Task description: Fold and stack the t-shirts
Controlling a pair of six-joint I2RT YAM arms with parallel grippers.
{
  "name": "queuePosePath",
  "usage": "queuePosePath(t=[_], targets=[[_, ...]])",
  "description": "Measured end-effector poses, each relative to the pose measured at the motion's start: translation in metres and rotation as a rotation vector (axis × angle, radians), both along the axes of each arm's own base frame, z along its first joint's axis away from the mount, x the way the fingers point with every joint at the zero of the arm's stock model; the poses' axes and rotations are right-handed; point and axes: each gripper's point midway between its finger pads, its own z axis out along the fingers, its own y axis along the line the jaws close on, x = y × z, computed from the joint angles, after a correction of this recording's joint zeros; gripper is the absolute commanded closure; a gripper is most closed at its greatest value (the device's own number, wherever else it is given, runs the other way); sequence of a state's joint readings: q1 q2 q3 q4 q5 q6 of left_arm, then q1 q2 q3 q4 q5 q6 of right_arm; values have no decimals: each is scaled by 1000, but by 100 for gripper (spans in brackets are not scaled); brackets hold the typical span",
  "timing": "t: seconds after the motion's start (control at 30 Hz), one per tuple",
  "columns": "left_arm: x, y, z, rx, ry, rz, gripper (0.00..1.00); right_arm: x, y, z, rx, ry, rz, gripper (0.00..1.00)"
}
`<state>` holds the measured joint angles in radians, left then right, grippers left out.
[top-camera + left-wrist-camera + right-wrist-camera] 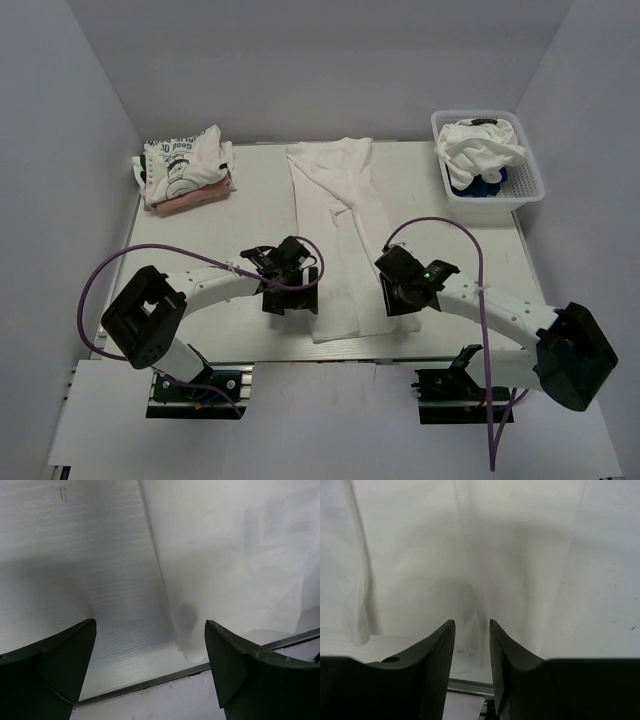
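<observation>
A long white t-shirt (340, 230), folded lengthwise into a strip, lies down the middle of the table from the far edge to the near edge. My left gripper (290, 300) hovers at its near left corner, jaws wide open and empty. In the left wrist view that gripper (150, 621) frames the rounded corner of the shirt (225, 555). My right gripper (398, 290) is at the shirt's near right edge. In the right wrist view its fingers (471, 622) stand a narrow gap apart over the cloth (470, 540), with nothing pinched between them.
A stack of folded t-shirts (185, 165), white with black lettering over pinkish, sits at the far left corner. A white lattice basket (530, 190) at the far right holds a crumpled white t-shirt (480, 145) over a blue one. The table's metal rail (150, 682) runs just under the left fingers.
</observation>
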<state>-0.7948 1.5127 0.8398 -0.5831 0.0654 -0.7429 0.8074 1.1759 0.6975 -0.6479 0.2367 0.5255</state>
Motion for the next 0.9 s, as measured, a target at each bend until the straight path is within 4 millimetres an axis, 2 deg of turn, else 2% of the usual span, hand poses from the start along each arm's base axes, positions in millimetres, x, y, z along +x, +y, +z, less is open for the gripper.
queuePosePath(t=[0.03, 0.07, 0.17, 0.2, 0.4, 0.63, 0.77, 0.9], targets=[[-1, 0, 0, 0, 2, 0, 1, 1, -1, -6, -22, 9, 1, 65], [-1, 0, 0, -1, 2, 0, 1, 2, -2, -10, -38, 15, 1, 75], [-1, 0, 0, 0, 3, 0, 1, 6, -2, -17, -60, 15, -6, 87], [-1, 0, -1, 0, 3, 1, 1, 8, -2, -17, -61, 8, -9, 99], [-1, -3, -1, -3, -1, -6, 1, 15, -9, -8, -90, -38, -53, 100], [-4, -2, -4, 0, 4, -7, 1, 26, -8, 39, -69, -98, -98, 100], [-4, -2, -4, 1, 4, -8, 1, 22, -13, 46, -89, -85, -101, 100], [-3, -1, -4, 5, 3, -11, 1, 18, -3, 49, -47, -55, -60, 100]])
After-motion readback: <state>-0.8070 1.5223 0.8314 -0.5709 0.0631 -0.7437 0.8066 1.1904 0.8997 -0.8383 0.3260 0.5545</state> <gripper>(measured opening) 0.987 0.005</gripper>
